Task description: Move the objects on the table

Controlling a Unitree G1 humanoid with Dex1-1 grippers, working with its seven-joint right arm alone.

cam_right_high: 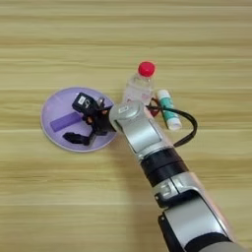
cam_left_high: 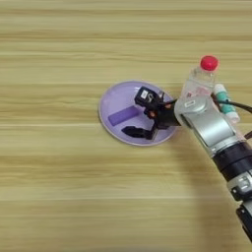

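Wooden table, lilac plate

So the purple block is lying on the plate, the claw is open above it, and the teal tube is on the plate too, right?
Not quite. The teal tube lies on the table, right of the bottle, not on the plate; the right eye view shows it plainly. The rest stands: the purple block is on the plate, with the open claw over it.

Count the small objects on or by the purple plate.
2: the purple block lies on the plate, by the open gripper; the teal tube lies right of the bottle.
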